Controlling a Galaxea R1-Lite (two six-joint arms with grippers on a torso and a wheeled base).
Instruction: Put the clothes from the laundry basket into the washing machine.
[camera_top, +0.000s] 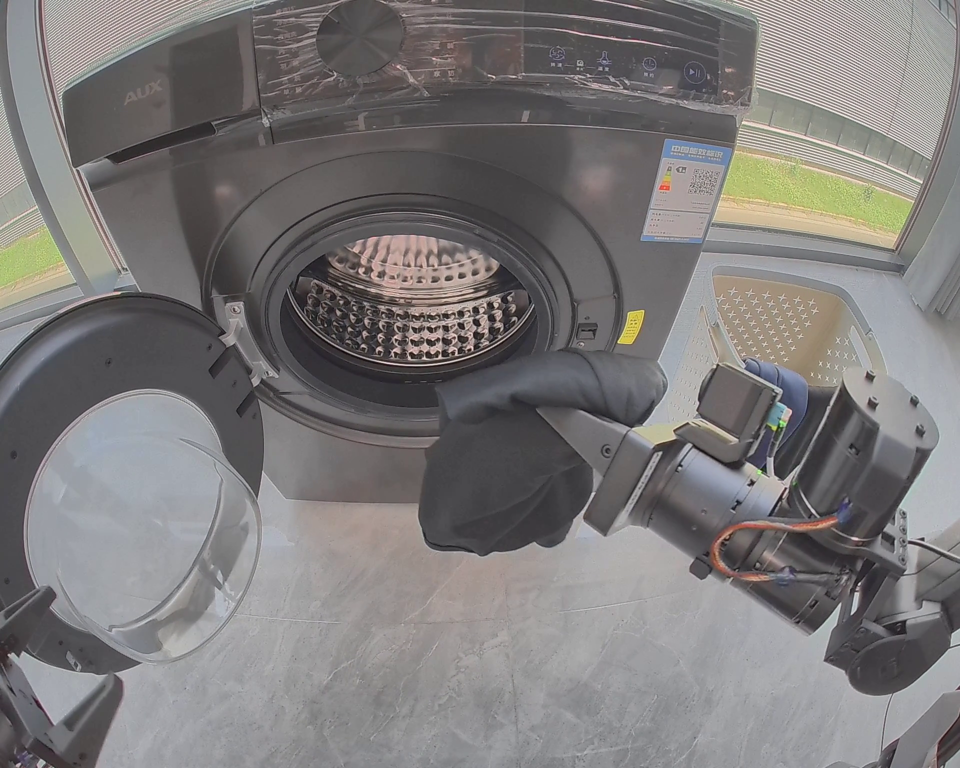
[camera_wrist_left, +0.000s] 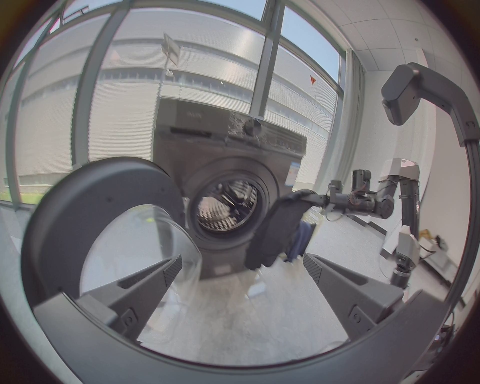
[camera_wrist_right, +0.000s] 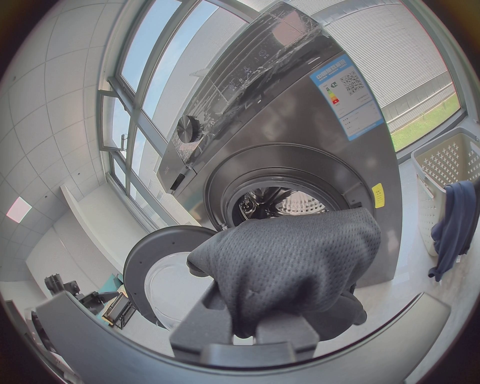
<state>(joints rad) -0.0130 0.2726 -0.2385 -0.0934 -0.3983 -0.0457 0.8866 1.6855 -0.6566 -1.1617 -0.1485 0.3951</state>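
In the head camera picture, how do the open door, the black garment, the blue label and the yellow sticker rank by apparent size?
Largest to smallest:
1. open door, though it sits nearest the camera, which inflates it
2. black garment
3. blue label
4. yellow sticker

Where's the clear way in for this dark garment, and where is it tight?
Free: the round drum mouth, unobstructed, and the grey floor between the open glass door and the white laundry basket. Tight: beside the basket, where a blue garment hangs.
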